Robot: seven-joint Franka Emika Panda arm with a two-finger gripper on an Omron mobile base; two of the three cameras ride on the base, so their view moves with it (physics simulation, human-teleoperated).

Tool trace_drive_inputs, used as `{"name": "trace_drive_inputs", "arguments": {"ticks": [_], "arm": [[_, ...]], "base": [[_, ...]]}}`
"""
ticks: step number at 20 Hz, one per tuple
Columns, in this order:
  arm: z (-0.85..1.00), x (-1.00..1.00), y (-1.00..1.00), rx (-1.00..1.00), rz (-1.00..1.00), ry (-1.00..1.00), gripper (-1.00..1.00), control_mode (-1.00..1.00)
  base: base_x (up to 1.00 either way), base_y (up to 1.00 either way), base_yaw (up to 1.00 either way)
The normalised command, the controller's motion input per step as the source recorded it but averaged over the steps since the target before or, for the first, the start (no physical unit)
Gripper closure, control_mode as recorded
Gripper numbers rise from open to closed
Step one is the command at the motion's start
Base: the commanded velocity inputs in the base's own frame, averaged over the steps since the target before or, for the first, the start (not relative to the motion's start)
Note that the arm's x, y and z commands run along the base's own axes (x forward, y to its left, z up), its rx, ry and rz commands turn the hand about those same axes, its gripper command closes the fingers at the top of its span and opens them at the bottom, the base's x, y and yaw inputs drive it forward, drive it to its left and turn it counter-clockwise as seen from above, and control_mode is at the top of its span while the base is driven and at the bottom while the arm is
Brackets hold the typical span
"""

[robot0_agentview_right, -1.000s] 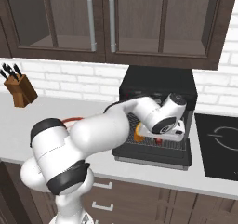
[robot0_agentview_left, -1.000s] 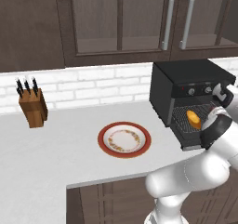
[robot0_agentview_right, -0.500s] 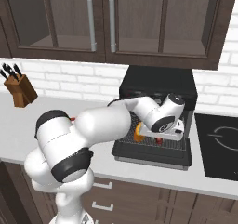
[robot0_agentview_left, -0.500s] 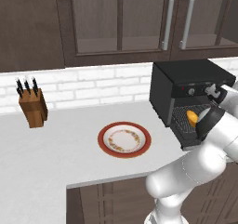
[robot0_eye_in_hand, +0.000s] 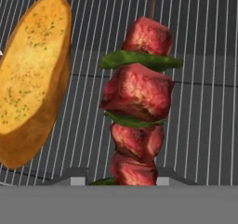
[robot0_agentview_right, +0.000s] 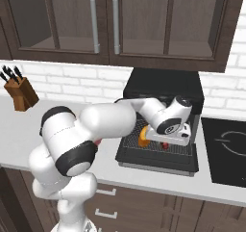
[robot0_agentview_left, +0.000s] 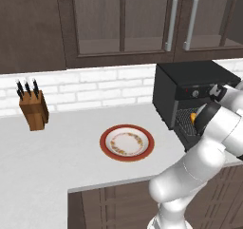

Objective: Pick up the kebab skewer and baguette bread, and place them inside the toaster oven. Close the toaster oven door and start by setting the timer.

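The arm reaches into the big black boxy toaster oven [robot0_agentview_right: 163,89], its door [robot0_agentview_right: 156,160] dropped open. On the wire rack [robot0_eye_in_hand: 204,79] the golden oval baguette [robot0_eye_in_hand: 32,79] lies beside the red-and-green kebab skewer [robot0_eye_in_hand: 137,107], whose near end sits loose between the gripper's [robot0_eye_in_hand: 122,177] open tips

Baguette bread [robot0_eye_in_hand: 32,79] beside kebab skewer [robot0_eye_in_hand: 138,107]
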Motion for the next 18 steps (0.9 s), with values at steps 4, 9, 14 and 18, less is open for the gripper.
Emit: {"name": "trace_drive_inputs", "arguments": {"ticks": [4, 9, 14, 18], "arm": [[-0.01, 0.01, 0.0, 0.02, 0.0, 0.0, 1.0, -1.0], [-0.13, 0.01, -0.01, 0.01, 0.0, 0.0, 1.0, -1.0], [-0.12, 0.0, 0.0, 0.02, 0.0, 0.0, 1.0, -1.0], [0.0, 0.01, 0.0, 0.02, 0.0, 0.0, 1.0, -1.0]], "base": [[0.0, 0.0, 0.0], [0.0, 0.0, 0.0], [0.0, 0.0, 0.0], [0.0, 0.0, 0.0]]}}
